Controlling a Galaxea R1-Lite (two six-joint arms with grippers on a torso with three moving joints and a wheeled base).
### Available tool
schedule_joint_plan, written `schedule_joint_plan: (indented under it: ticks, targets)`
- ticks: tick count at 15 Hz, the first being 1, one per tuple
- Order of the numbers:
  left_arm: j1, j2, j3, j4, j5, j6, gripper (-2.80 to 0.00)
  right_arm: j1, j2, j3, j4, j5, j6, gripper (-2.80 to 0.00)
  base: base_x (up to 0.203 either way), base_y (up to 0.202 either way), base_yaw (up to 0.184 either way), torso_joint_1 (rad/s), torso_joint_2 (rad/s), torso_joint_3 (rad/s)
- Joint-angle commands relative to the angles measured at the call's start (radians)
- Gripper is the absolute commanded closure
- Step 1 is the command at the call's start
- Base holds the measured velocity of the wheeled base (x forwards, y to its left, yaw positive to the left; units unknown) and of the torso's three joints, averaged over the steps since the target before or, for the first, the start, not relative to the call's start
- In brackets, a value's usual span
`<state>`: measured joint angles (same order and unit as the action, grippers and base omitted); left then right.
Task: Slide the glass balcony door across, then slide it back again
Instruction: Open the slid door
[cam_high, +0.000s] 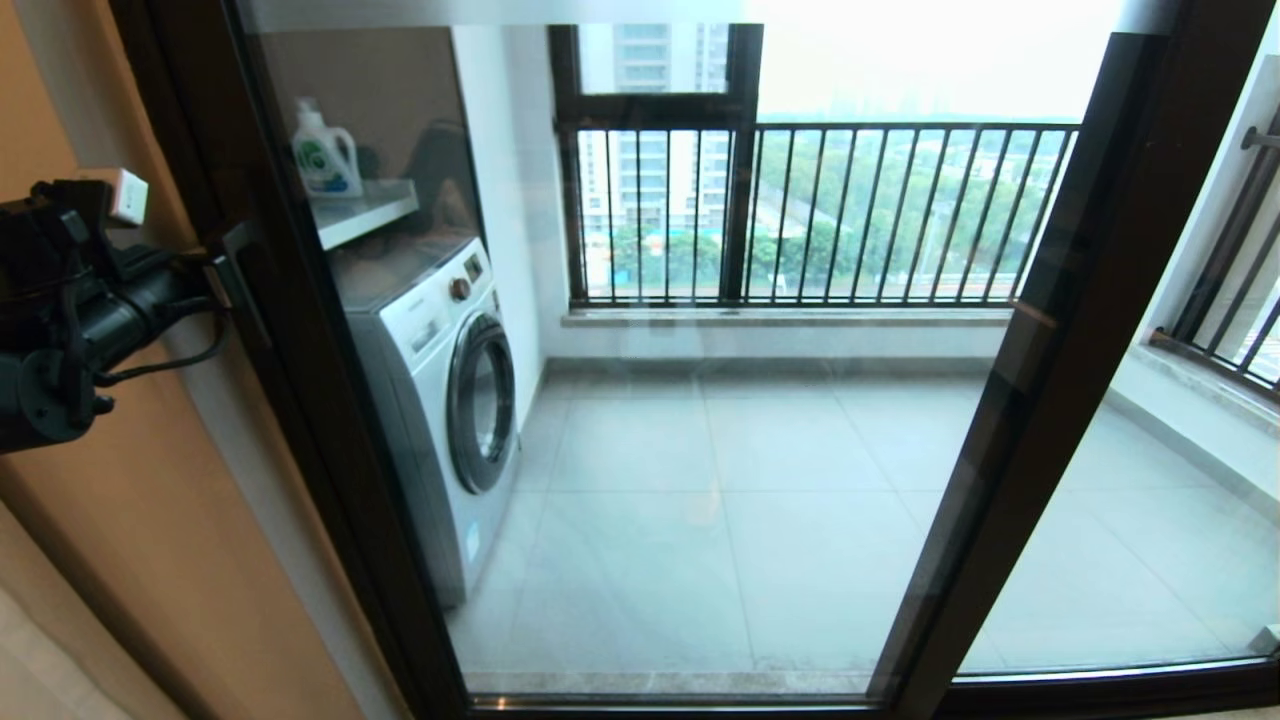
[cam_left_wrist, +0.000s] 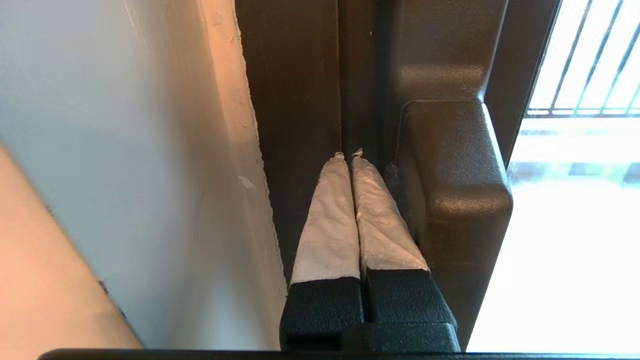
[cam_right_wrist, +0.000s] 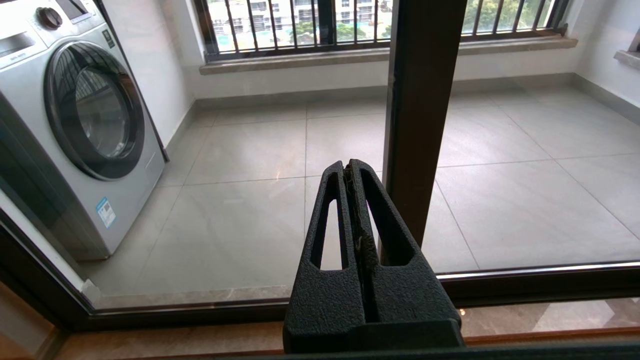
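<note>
Both grippers closed, empty. Left gripper (cam_left_wrist: 348, 156) tips wedged beside handle (cam_left_wrist: 452, 200) of door (cam_high: 640, 400), which sits against left jamb. Opening step pending; next: push rightward. Right gripper (cam_right_wrist: 350, 167) idle.

The glass balcony door (cam_high: 650, 400) is set against the wall (cam_high: 150, 520) at the left. Behind it, a washing machine (cam_high: 440, 400) is placed at the balcony floor's left edge, under a shelf (cam_high: 365, 212) on which 1 detergent bottle (cam_high: 325, 152) is stood.

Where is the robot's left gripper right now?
In the head view it is on the left, the left gripper shut, tips against the glass balcony door frame, beside the door handle next to the wall.
</note>
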<state>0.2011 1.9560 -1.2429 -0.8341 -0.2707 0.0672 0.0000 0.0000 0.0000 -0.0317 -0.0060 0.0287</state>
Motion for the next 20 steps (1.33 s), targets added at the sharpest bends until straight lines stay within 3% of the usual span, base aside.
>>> schedule_joint_plan:
  ticks: [1,3,16,20]
  targets:
    - [-0.135,-0.005,0.010,-0.003,0.001,-0.001,0.00,0.000,-0.002,0.012,-0.001,0.000,0.000,0.00,0.000,0.000,0.000,0.000,0.00,0.000]
    - [-0.149,-0.002,0.012,-0.008,0.027,0.000,0.00,0.000,-0.002,0.012,-0.001,0.000,0.000,0.00,0.000,0.000,0.000,0.000,0.00,0.000]
    - [-0.183,-0.003,0.016,-0.007,0.029,0.000,0.00,0.000,-0.002,0.012,-0.001,0.000,0.000,0.00,0.000,0.000,0.000,0.000,0.00,0.000]
    - [-0.223,-0.005,0.015,-0.003,0.030,0.000,0.00,0.000,-0.002,0.012,-0.001,0.000,0.000,0.00,0.000,0.000,0.000,0.000,0.00,0.000]
